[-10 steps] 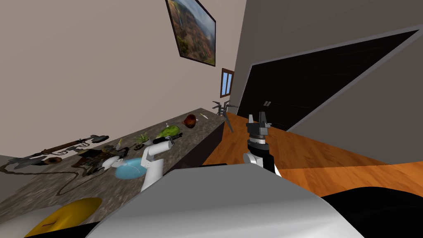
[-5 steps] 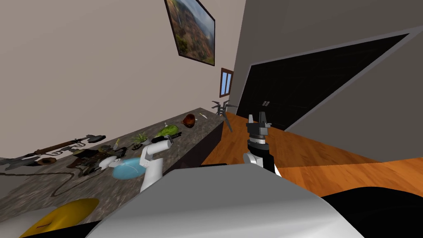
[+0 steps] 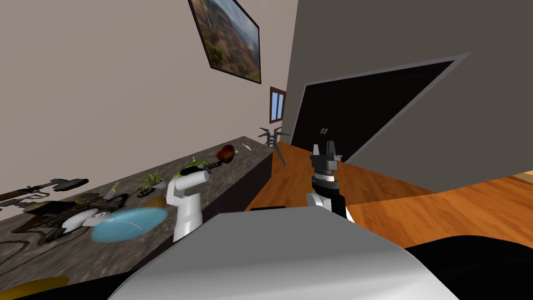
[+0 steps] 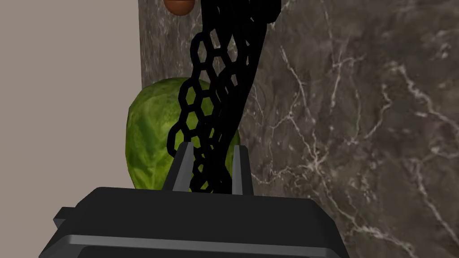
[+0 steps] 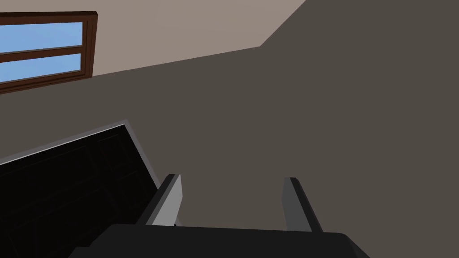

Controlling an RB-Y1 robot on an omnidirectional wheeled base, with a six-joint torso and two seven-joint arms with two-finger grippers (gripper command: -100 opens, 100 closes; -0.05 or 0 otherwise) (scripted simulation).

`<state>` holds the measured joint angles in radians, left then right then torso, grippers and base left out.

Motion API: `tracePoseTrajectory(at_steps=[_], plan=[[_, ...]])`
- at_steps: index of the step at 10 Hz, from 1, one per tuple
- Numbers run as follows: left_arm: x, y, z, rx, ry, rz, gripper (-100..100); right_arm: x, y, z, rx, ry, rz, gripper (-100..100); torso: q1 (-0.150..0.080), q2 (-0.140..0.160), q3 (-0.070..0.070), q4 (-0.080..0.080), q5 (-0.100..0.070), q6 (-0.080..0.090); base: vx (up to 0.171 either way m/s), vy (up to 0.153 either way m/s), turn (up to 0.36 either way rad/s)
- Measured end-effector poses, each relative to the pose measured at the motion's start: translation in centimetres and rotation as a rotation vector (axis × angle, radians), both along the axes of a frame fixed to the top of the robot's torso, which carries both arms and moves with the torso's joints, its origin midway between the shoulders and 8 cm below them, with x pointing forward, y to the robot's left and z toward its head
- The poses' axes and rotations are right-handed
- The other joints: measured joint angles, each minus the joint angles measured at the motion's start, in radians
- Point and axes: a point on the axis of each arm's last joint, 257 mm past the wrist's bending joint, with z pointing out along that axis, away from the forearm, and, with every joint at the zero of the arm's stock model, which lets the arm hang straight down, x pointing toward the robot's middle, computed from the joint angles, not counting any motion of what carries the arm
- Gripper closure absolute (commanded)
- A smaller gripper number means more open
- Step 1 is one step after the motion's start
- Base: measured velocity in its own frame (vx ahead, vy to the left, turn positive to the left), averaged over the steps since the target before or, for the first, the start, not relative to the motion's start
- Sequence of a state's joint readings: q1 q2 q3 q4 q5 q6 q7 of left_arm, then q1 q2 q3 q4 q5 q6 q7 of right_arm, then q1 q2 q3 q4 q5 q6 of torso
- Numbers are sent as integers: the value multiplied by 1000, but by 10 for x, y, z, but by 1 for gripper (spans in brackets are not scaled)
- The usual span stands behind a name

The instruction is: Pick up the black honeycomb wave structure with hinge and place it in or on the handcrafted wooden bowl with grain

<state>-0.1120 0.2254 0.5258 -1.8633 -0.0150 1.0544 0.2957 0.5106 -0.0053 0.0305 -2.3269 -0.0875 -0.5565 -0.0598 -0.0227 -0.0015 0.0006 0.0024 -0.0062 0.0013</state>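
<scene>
My left gripper [image 4: 210, 150] is clamped on the black lattice [image 4: 231, 76], one finger pressed to each side of its near end. The left wrist view shows that grip plainly, while the head view gives it as a small dark strip past my white forearm. From the wrist, the lattice's long axis runs straight out along my fingers, bending in a soft wave, and its far end points at the brown bowl [image 4: 179, 5]. I cannot pick out the hinge. Under and beside the lattice lies a green cabbage [image 4: 148, 134] on the dark veined counter [image 4: 340, 112], close to the wall side. The head view adds the wider layout: the counter runs along the beige wall, the lattice is held over its far stretch between cabbage and bowl, and the bowl stands near the counter's far end, just beyond the lattice's tip. A blue plate [image 3: 130, 224] and a small plant [image 3: 151, 179] sit nearer me. My right gripper [image 5: 233, 201] is raised over the wooden floor [image 3: 291, 177], well apart from the counter — fingers spread, holding nothing.
</scene>
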Motion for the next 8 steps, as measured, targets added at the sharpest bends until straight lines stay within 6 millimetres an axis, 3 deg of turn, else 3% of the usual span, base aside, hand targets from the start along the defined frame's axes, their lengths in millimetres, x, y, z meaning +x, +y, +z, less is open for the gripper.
tracePoseTrajectory(at_steps=[4,8], plan=[[0,38,49,34,-74,93,100,0,0,0,0,0,0,0,10,0,1,1,1,-1,54,-135,-189],[-9,72,82,77,-93,168,100,0,0,0,0,0,0,0,18,-5,-2,0,3,-1,99,-51,-158]])
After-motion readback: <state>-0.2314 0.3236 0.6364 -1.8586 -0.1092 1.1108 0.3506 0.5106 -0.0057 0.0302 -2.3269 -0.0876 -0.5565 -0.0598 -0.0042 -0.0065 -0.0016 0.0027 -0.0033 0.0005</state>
